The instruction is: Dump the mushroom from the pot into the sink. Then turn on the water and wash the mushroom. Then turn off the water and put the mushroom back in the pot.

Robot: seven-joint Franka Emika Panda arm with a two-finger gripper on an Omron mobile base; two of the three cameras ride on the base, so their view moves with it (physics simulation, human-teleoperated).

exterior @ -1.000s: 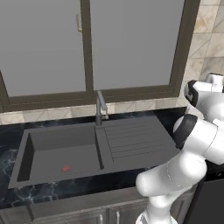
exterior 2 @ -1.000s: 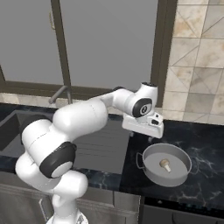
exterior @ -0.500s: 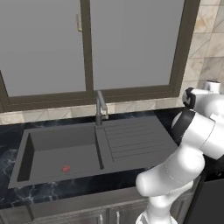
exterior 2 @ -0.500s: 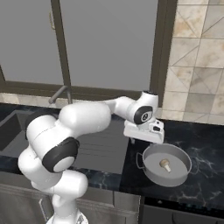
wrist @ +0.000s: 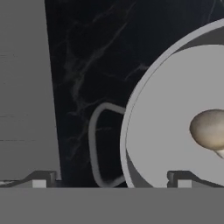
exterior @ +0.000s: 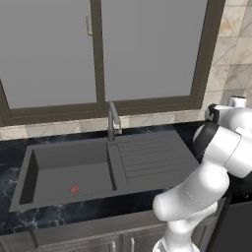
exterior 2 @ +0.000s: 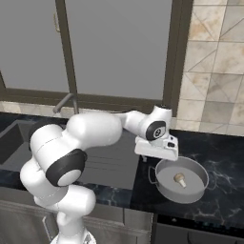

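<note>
Mushroom (exterior 2: pixel 179 179) on its side in pot (exterior 2: pixel 190 189) — end effector (wrist: pixel 111 178) spread wide above loop handle (wrist: pixel 97 144).

The pot (exterior 2: pixel 183 180), a shallow round grey metal vessel with loop handles, stood upright on the dark marbled counter at lower right of the right base view. The mushroom (exterior 2: pixel 179 179), pale beige, lay inside it near centre. The sink (exterior: pixel 64 174), a dark grey basin, occupied the lower left of the left base view.
</note>
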